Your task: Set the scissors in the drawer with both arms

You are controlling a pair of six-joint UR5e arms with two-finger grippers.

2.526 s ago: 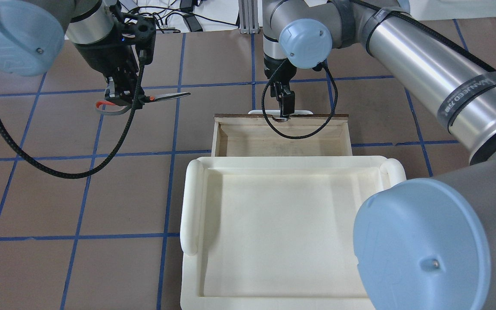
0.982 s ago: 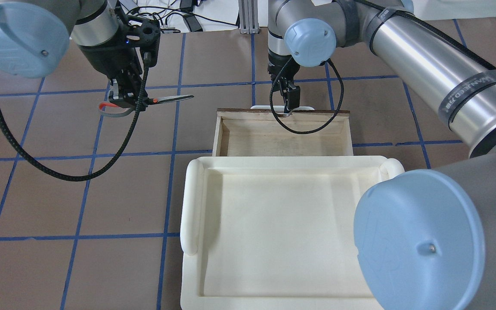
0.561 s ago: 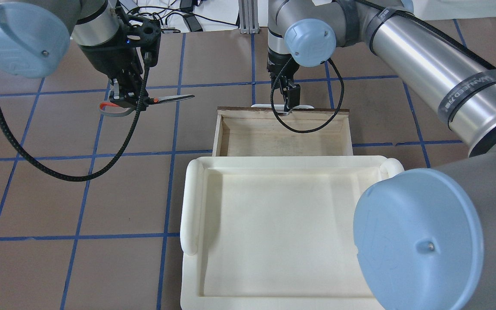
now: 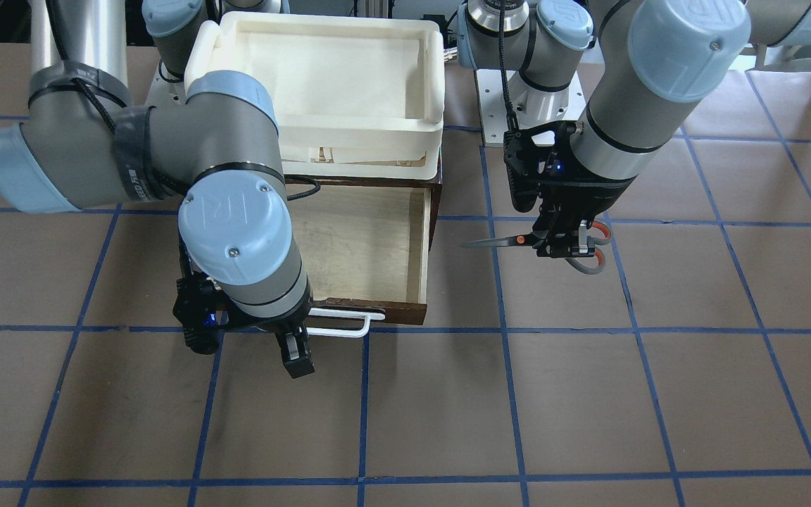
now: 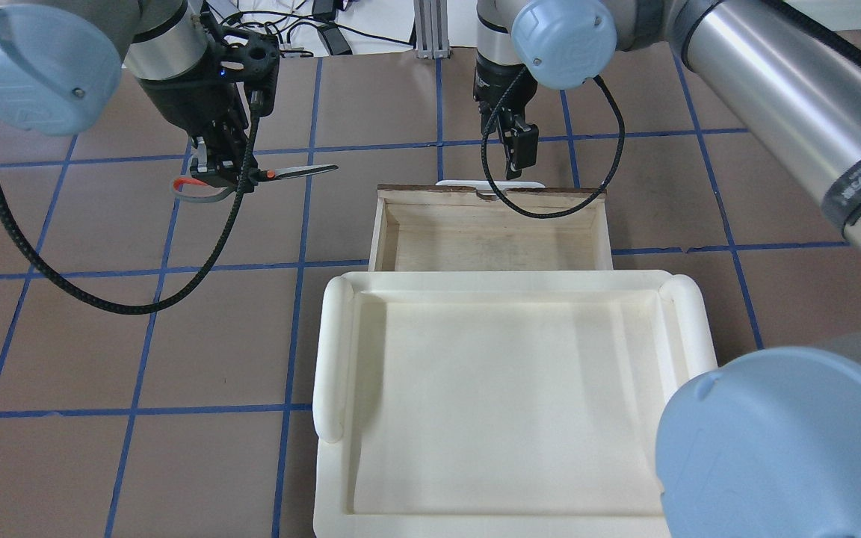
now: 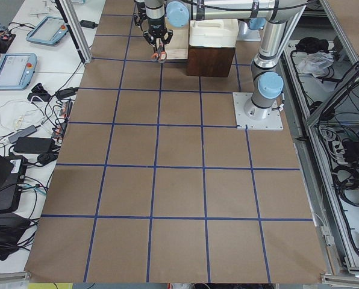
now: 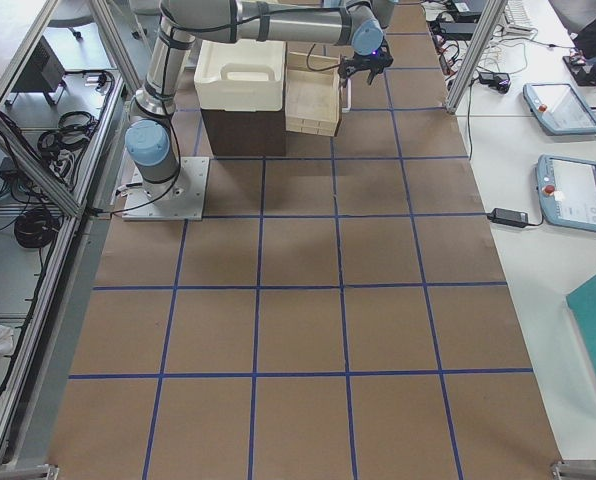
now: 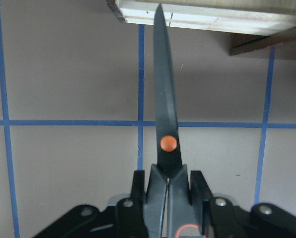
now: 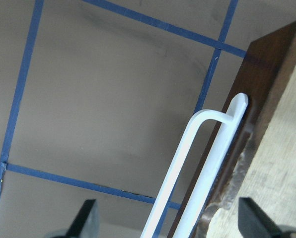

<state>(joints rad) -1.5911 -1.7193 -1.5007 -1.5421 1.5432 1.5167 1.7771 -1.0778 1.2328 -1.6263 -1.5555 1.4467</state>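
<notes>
My left gripper [image 5: 223,170] is shut on the scissors [image 5: 297,172] near their orange pivot and holds them level above the table, left of the drawer [image 5: 380,233]. The blades point toward the drawer; in the left wrist view the scissors' [image 8: 165,111] tip lines up with its corner [image 8: 197,15]. The drawer [image 4: 367,239] is pulled out and its pale inside is bare. My right gripper [image 5: 520,153] is open and empty, just beyond the white handle [image 5: 460,183]. In the right wrist view the handle [image 9: 200,158] lies between the spread fingers [image 9: 86,220], untouched.
A cream-white plastic tub [image 5: 329,359] sits on top of the cabinet, right behind the open drawer, and also shows in the front view [image 4: 321,134]. Brown table with blue grid lines lies all around. My right arm's black cable [image 5: 550,209] hangs over the drawer's front edge.
My right gripper has let go of the drawer handle and moved up and away from the drawer front. The drawer slid out slightly earlier. My left gripper and the scissors have barely moved.
</notes>
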